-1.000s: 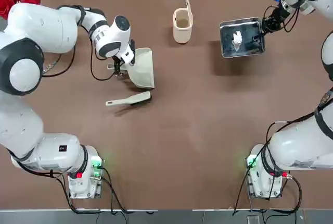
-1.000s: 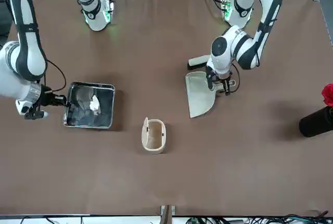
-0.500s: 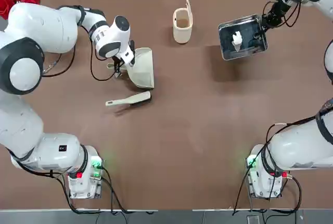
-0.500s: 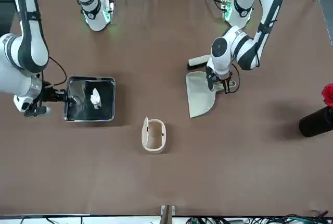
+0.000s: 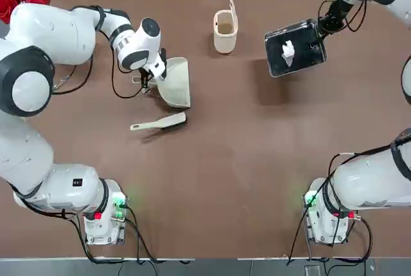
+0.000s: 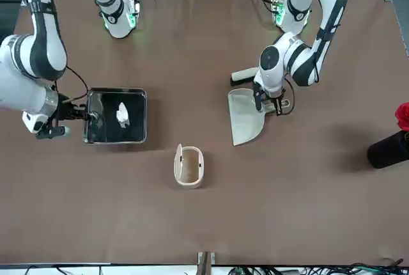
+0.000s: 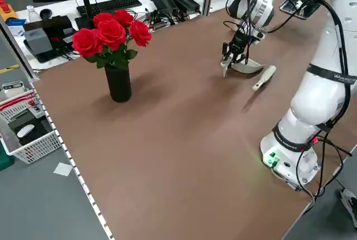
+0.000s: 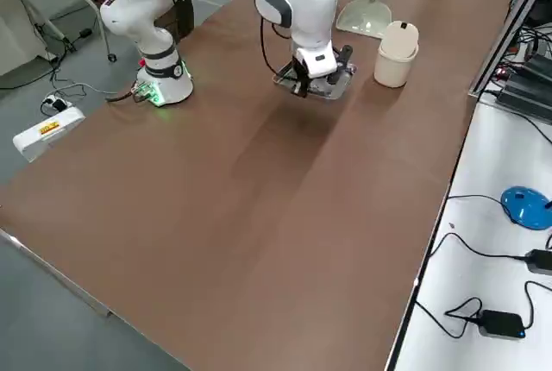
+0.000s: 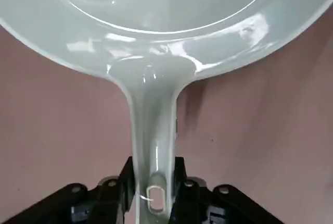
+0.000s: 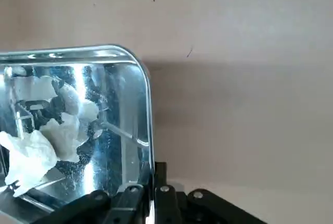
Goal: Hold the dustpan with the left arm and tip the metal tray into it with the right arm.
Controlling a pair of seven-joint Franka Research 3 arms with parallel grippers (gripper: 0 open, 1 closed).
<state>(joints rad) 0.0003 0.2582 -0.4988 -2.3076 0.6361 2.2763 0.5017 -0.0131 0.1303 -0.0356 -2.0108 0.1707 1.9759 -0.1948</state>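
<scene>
Dustpan (image 5: pixel 177 83), pale cream and glossy, with a wide rounded scoop and a short thin handle pierced by a slot, is to the left of the cream bin (image 5: pixel 225 31) and a little closer to the robot's bases. The left gripper (image 9: pixel 155 174) has its fingers drawn in narrow, one on each side of that handle near its end, pinching it. The metal tray (image 5: pixel 298 36), shiny, shallow and rectangular with rounded corners and a raised rim, is to the bin's right, held up above the table (image 5: pixel 225 180), its shadow falling apart from it. White crumpled paper (image 10: pixel 28 156) is in the tray. The right gripper (image 10: pixel 153 179) is on the side of the tray away from the bin, its fingers closed on the rim. The hand brush (image 5: pixel 160 124), beige with dark bristles, lies left of the bin, closer to the bases than the dustpan. Red roses (image 7: pixel 111 32) in a black vase (image 7: pixel 118 82) stand farther left of the bin.
</scene>
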